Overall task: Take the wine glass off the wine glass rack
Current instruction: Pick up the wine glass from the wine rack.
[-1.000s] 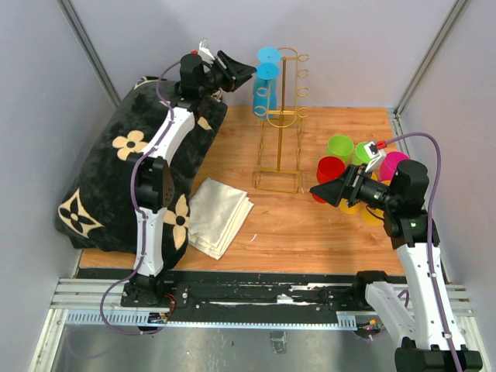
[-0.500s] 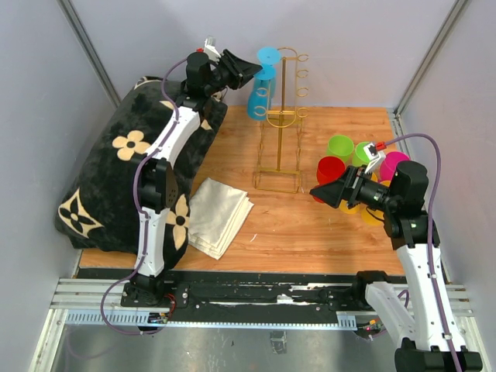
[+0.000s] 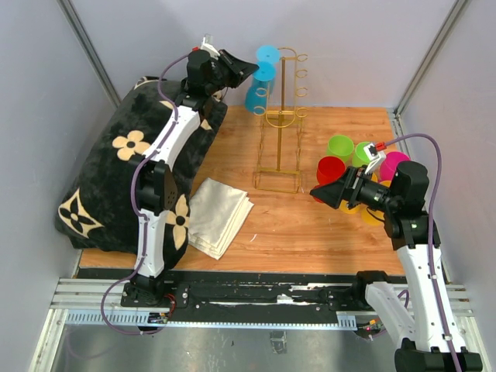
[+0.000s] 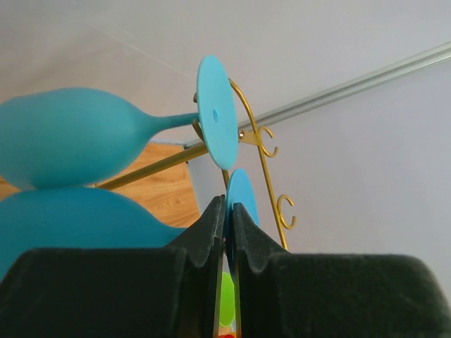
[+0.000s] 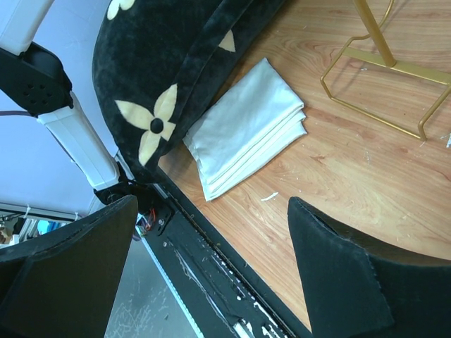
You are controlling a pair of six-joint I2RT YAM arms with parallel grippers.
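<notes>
The gold wine glass rack (image 3: pixel 283 116) stands at the back of the table. Two blue wine glasses hang bowl-down at its upper left. My left gripper (image 3: pixel 246 72) is shut on the round foot (image 4: pixel 243 196) of the lower wine glass (image 3: pixel 256 91); its bowl (image 4: pixel 70 222) fills the lower left of the left wrist view. The upper glass (image 4: pixel 77 137) hangs just above, its foot (image 4: pixel 215 113) against the rack's top hook (image 4: pixel 257 137). My right gripper (image 3: pixel 322 192) hovers open right of the rack's base (image 5: pixel 384 91), holding nothing.
A black flowered cushion (image 3: pixel 132 155) fills the left side. A folded white cloth (image 3: pixel 219 215) lies in front of the rack. Green (image 3: pixel 339 146), red (image 3: pixel 329 169) and pink (image 3: pixel 394 163) cups cluster at the right, behind my right arm.
My left gripper has closed onto the lower glass's foot, and that glass has shifted slightly left, away from the rack. The right arm has not moved.
</notes>
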